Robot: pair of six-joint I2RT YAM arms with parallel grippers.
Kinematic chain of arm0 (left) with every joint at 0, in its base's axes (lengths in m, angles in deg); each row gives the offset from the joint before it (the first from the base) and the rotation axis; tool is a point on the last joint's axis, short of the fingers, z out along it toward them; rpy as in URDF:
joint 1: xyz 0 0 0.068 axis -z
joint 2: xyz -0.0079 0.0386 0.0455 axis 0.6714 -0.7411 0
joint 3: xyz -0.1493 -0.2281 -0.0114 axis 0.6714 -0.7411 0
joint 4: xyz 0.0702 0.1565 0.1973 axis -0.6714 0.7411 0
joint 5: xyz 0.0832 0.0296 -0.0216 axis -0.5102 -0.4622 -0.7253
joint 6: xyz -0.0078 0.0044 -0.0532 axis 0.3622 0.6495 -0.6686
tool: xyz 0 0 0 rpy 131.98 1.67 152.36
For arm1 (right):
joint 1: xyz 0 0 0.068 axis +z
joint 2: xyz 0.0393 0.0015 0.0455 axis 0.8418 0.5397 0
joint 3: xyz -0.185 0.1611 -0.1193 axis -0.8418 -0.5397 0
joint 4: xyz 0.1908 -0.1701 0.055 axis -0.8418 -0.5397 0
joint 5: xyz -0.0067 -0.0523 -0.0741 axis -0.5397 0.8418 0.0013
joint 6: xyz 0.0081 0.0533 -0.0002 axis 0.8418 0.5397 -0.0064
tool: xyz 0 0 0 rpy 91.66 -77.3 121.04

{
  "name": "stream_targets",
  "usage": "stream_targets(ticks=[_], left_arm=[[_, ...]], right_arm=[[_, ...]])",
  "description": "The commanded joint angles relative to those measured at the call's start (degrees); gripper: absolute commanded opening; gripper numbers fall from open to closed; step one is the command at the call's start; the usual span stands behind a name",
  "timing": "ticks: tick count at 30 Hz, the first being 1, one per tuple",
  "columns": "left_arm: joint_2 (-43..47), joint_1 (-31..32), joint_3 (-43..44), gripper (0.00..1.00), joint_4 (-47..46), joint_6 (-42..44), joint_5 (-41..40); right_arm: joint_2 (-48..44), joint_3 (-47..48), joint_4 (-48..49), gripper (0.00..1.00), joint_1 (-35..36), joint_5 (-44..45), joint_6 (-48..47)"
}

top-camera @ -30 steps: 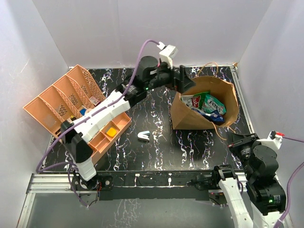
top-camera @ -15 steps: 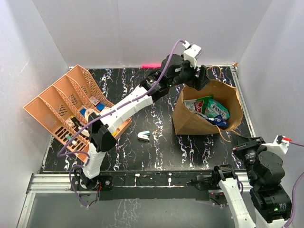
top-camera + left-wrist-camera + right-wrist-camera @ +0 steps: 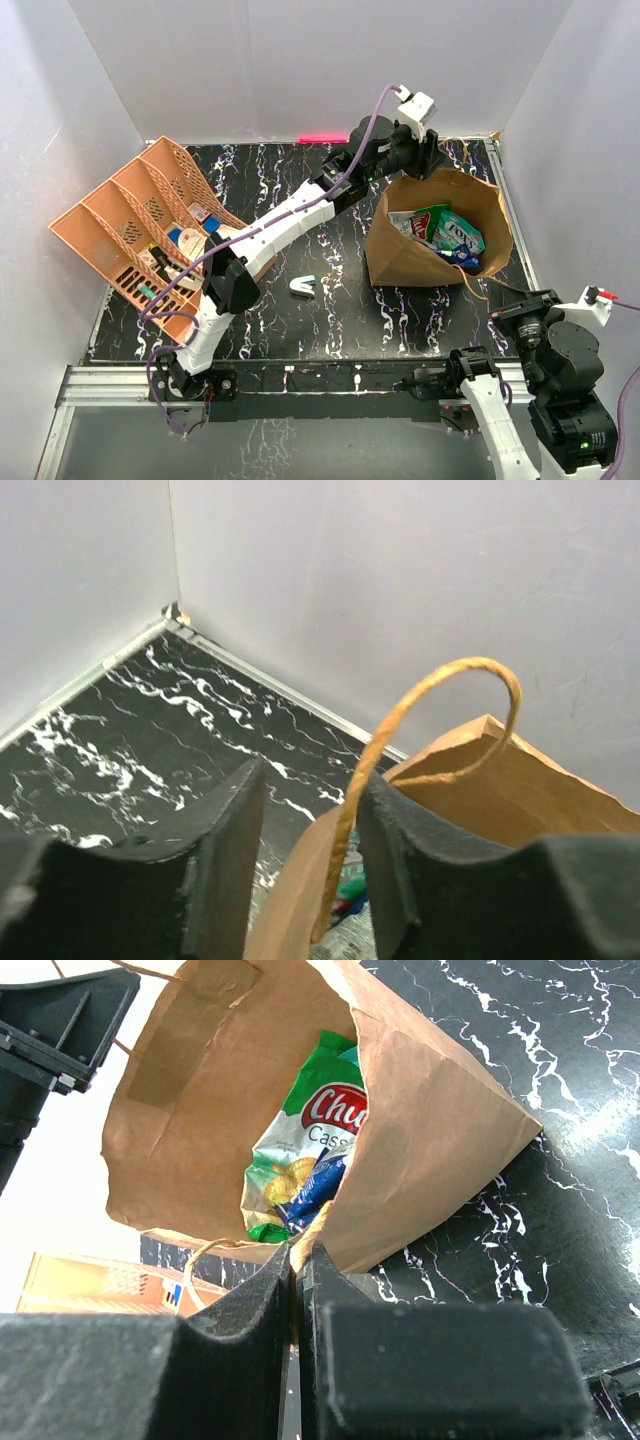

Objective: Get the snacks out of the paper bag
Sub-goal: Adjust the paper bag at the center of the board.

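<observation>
The snacks point(image 3: 425, 222) lie inside the paper bag point(image 3: 400, 262), which sits at the back right of the black marbled surface point(image 3: 340, 330) with its mouth gaping upward. Three packets can be told apart through the mouth: one bright green with a red logo, one paler green and white, and one dark blue. Any beneath them are hidden.

The bag has two twisted loop handles, one on the far rim and one drawn out over the near rim. The left tool point(image 3: 305, 880) is at the far rim. Its two fingers are partway apart, with the rim and the far handle point(image 3: 440, 695) running between them; whether they press the paper I cannot tell. The right tool point(image 3: 297, 1270) is squeezed fully together and holds the near handle. It is raised at the bag's near right side.

The bag's right side is near the right wall point(image 3: 570, 120) and its far rim is near the back wall point(image 3: 300, 70). To its left, bare surface runs to one orange divided tray point(image 3: 105, 225), with one small white object point(image 3: 303, 288) between.
</observation>
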Motion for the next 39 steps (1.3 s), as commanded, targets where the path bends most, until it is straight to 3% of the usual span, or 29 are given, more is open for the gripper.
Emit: stream_targets(ticks=[1,8,13,21,32,36,39], left_arm=[[0.7,0.3,2.7,0.32,-7.2,2.6,0.4],[1.4,0.3,2.3,0.00,-12.1,7.8,-4.9],[3.3,-1.8,0.4,0.00,-15.2,10.1,-8.2],[3.6,-15.5,-0.2,0.00,-18.7,-1.2,-3.0],[1.4,-33.9,2.7,0.00,-26.9,-7.3,5.2],[0.1,-36.0,3.1,0.00,-28.0,-7.2,7.6],[0.1,-36.1,0.1,0.00,-28.4,-7.0,9.7]], right_arm=[[-0.2,3.4,3.4,0.08,0.3,2.1,-1.4],[1.2,2.6,8.3,0.08,0.3,-1.5,-5.3],[5.7,0.9,15.3,0.08,0.3,-8.5,-9.7],[19.7,-0.1,31.6,0.08,0.3,-19.3,-14.6],[51.4,1.0,63.5,0.08,0.6,-37.5,-8.1],[61.4,1.5,72.4,0.08,2.1,-41.4,-2.8],[66.9,2.3,73.1,0.08,4.8,-42.9,-3.4]])
